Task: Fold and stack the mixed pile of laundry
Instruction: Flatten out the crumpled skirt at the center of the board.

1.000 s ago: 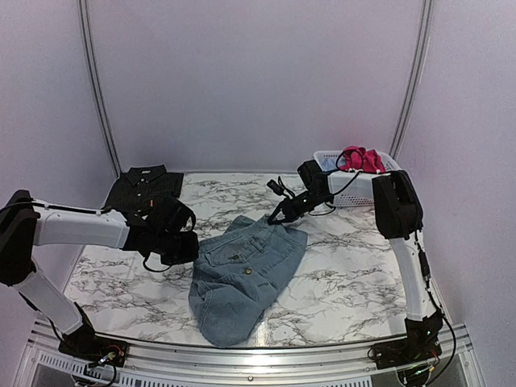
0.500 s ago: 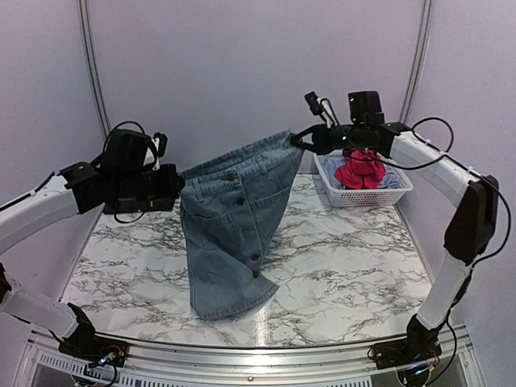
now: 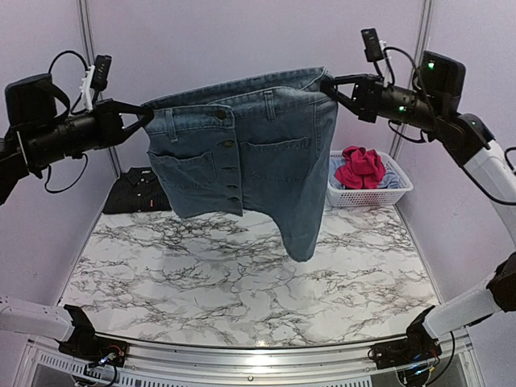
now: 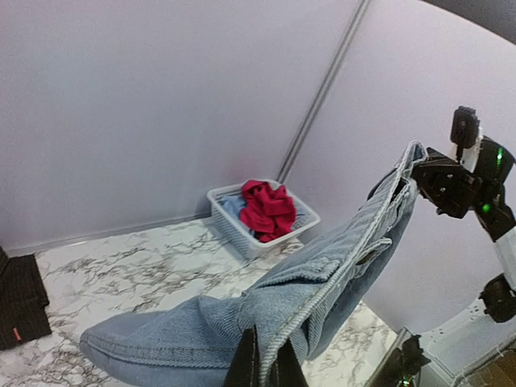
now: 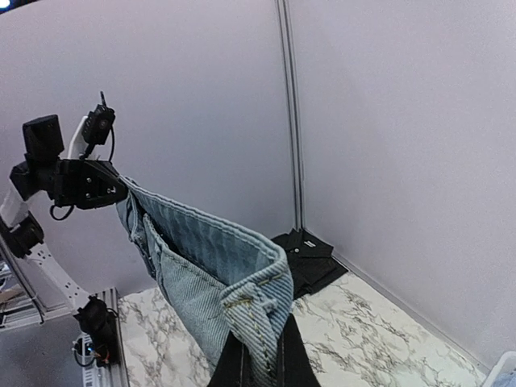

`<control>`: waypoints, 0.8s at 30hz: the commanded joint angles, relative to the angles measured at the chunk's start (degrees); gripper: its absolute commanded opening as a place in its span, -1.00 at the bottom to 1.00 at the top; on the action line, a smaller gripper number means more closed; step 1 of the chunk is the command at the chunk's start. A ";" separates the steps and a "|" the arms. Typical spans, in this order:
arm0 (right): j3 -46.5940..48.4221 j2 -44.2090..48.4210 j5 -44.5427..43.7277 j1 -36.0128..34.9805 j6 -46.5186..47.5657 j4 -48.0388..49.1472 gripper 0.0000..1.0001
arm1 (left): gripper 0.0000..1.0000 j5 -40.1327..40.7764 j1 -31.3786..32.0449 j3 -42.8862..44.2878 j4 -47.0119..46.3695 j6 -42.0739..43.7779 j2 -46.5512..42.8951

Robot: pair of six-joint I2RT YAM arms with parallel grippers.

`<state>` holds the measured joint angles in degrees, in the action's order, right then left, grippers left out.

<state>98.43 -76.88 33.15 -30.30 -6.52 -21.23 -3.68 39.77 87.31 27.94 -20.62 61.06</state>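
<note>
Both arms up high: left end effector (image 3: 145, 115) pinching one waistband corner of the blue denim skirt (image 3: 242, 161), right end effector (image 3: 326, 85) clamped on the other. The skirt hangs spread above the table (image 3: 242, 290). The black shirt (image 3: 137, 189) lies back left, its red tag (image 4: 16, 333) too small to read.
</note>
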 commanded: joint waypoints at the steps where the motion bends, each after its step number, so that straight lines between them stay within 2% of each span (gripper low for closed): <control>1: 3.90 4.43 -4.52 -1.15 -6.00 -2.15 -1.00 | -1.00 -2.81 0.30 4.10 1.55 -1.82 -2.99; 6: 3.88 0.01 -7.21 -0.76 -6.95 -5.77 -1.00 | -1.00 0.78 0.31 7.82 2.79 -2.53 3.94; 9: 5.77 -5.96 -13.38 3.21 -6.61 -8.98 -1.00 | -1.00 12.56 -0.40 12.07 5.52 -2.43 12.22; 10: 5.62 -8.15 -14.43 5.63 -7.36 -8.69 -0.83 | -1.00 14.80 -1.48 13.94 6.56 -2.76 15.84; 11: 5.84 -10.51 -15.81 8.08 -8.23 -9.09 -0.37 | -0.74 16.21 -3.31 15.62 7.82 -3.45 19.42; 12: 6.55 -13.12 -16.73 10.16 -8.61 -9.90 0.02 | -0.36 18.18 -5.20 17.32 9.30 -4.21 22.93; 13: 7.88 -16.04 -18.01 11.94 -8.56 -11.69 0.27 | -0.09 18.58 -6.92 18.70 10.38 -4.65 26.17; 14: 9.77 -18.67 -19.60 13.04 -8.25 -13.81 0.49 | 0.37 19.67 -8.27 19.62 11.45 -5.02 28.63; 15: 11.51 -21.04 -19.77 13.72 -7.34 -15.97 0.56 | 0.81 20.32 -9.17 19.84 12.28 -5.23 30.69; 16: 13.18 -22.72 -19.73 13.88 -6.21 -17.94 0.60 | 0.96 20.30 -9.94 19.77 13.05 -5.04 32.08; 18: 11.62 -23.34 -18.27 13.58 -4.37 -18.85 0.62 | 0.98 19.78 -10.32 17.75 14.10 -5.02 32.69; 21: -0.62 -18.91 -12.87 13.04 -2.40 -15.08 0.61 | 0.98 17.81 -10.24 10.41 13.96 -5.53 30.01; 24: -11.94 -15.19 -8.78 12.31 -1.06 -13.09 0.58 | 0.98 15.08 -10.04 -0.55 12.34 -6.82 24.63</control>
<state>94.91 -99.24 18.59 -16.43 -10.44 -35.53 13.28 29.19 95.24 39.35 -25.76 94.21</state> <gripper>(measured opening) 0.799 0.989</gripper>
